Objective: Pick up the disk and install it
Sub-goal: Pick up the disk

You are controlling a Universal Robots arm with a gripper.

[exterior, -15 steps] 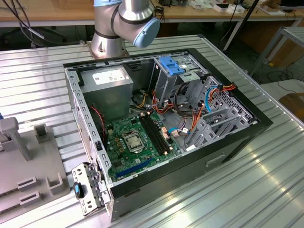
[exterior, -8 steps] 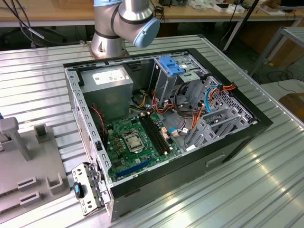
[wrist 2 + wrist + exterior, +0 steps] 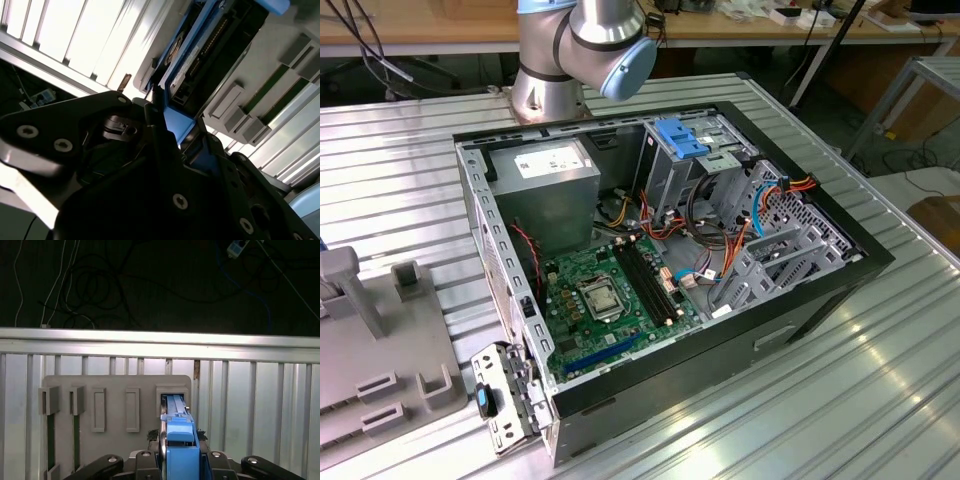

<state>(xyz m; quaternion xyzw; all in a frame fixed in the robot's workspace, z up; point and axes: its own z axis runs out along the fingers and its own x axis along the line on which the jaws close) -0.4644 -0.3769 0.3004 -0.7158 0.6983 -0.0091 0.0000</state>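
The claw [image 3: 178, 452] is gripping the disk [image 3: 178, 432], which is standing in the end slot [image 3: 172, 399] of the grey rack [image 3: 115, 390] by the edge of the counter [image 3: 250, 390]; any tilted pull is risking jamming it.

You see the disk [image 3: 210, 45] dark grey framed in bright blue, the claw [image 3: 178, 436] black, the table [image 3: 260, 400] silver with ribbed stripes, the holder [image 3: 115, 390] plain grey, and the motherboard [image 3: 605, 300] green.
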